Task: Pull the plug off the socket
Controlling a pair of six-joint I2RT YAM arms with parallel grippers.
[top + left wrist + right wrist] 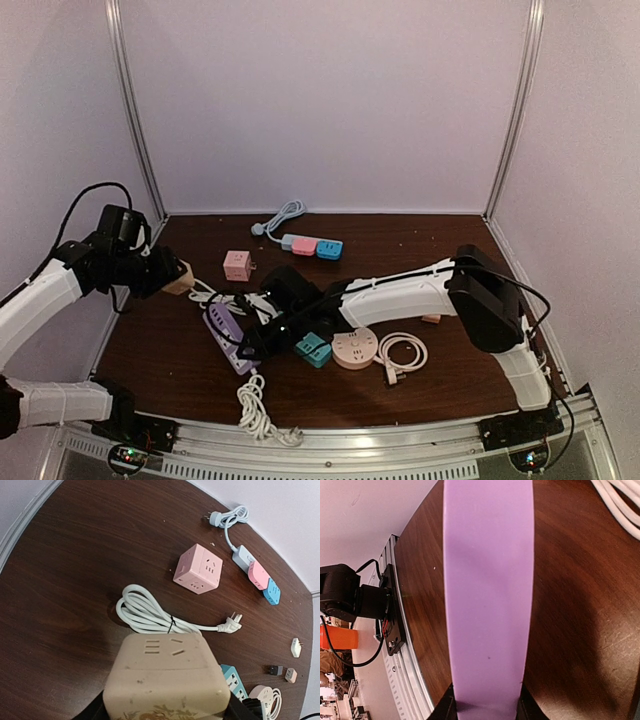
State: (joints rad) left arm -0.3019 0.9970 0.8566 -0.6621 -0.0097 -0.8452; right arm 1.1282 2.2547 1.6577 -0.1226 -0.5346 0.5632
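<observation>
Left gripper (168,276) jaws clamp the beige cube socket (167,680), held over the tabletop (420,240) left edge. Right gripper (250,345) jaws are closed on the purple power strip (487,595) mid-tabletop. Can't tell which plug.

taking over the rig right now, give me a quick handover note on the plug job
Left pincer: shut on the beige cube socket, held above the left side of the table.
Right pincer: shut on the purple power strip, mid-table.
White plug: lies loose on its coiled cable near the pink cube socket, prongs bare, in no socket.
Done: the beige cube's visible faces carry no plug, so the pull looks finished.
Left: the strip's sockets can't be read here, so check them, then probably set both down and release.
</observation>
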